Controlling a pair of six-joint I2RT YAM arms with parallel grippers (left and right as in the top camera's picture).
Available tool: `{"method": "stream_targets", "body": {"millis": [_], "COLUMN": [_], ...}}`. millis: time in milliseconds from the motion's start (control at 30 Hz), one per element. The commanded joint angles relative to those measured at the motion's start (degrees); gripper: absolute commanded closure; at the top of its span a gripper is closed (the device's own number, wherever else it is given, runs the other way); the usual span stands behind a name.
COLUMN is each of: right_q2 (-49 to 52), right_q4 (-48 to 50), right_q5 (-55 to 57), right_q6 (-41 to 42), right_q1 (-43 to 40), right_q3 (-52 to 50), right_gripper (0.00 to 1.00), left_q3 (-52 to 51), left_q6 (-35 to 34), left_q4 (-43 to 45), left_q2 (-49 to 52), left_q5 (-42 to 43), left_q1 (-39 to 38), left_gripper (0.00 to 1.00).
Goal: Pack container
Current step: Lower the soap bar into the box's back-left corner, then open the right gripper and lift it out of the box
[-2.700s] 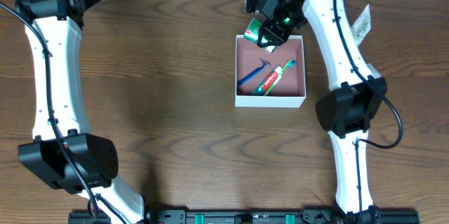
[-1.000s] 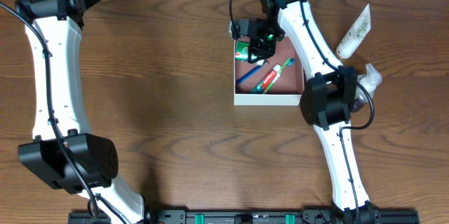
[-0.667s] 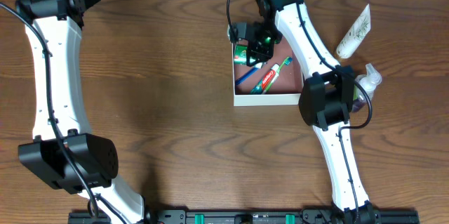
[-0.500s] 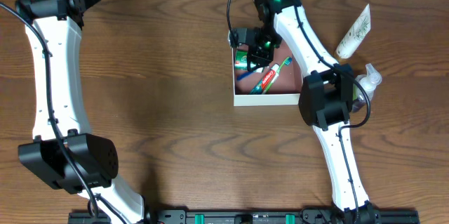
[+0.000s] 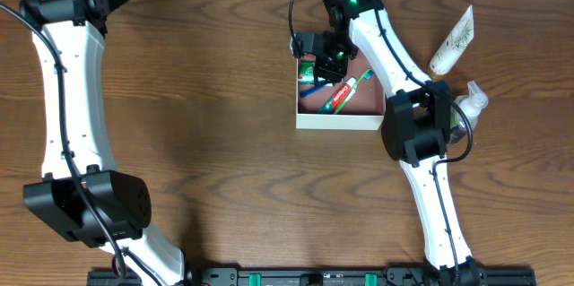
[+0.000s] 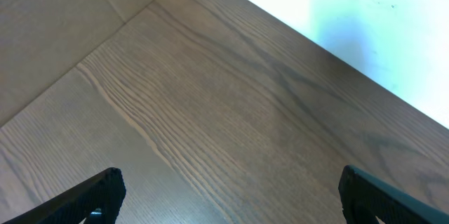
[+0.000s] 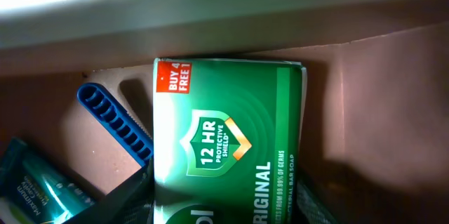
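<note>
**Soap carton [image 7: 224, 154] now down inside the container [image 5: 336, 123]**

Right pincer [image 5: 325, 60] has dipped into the container's far corner, with the green carton flat beneath it against the wall. I cannot tell whether it still pinches the carton. A blue razor [image 7: 116, 122] crowds the carton's side, with toothpaste [image 5: 341, 98] just beyond and bare pink floor past that. Left pincer [image 6: 231, 196] is spread wide, well apart.

**Free room at the square white cardboard container [image 5: 339, 123] with pink floor.**
A green cardboard soap box [image 7: 224, 168], blue plastic razor [image 7: 116, 122] and red-green toothpaste tube [image 5: 342, 98] fill its left half. The near-right floor is bare, and the brown wooden table [image 5: 206, 125] lies open leftward.
</note>
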Motion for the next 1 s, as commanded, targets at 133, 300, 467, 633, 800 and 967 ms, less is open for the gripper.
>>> {"method": "stream_targets", "body": {"millis": [133, 300, 467, 633, 800, 967], "right_q2": [0.48, -0.13, -2.29, -6.38, -12.07, -19.15], "right_q4": [0.11, 0.09, 0.37, 0.37, 0.28, 0.09], "right_q5": [2.95, 2.95, 2.95, 2.95, 2.95, 4.59], "right_q6": [2.56, 3.63, 3.58, 4.46, 6.45, 11.21], "right_q1": [0.42, 0.42, 0.42, 0.31, 0.31, 0.02], "right_q3": [-0.50, -0.46, 0.02, 0.26, 0.31, 0.28], "right_gripper": [0.44, 0.14, 0.01, 0.01, 0.01, 0.01], "left_q3": [-0.28, -0.28, -0.28, -0.28, -0.28, -0.28], "left_q6": [0.31, 0.31, 0.31, 0.31, 0.31, 0.31], "left_q4": [0.04, 0.04, 0.04, 0.04, 0.04, 0.04], "left_q2": [-0.15, -0.15, -0.15, -0.15, -0.15, -0.15], "left_q5": [-0.94, -0.94, -0.94, -0.94, -0.94, -0.94], "left_q1": [0.11, 0.11, 0.11, 0.11, 0.11, 0.11], "left_gripper": [0.02, 0.02, 0.02, 0.02, 0.02, 0.02]}}
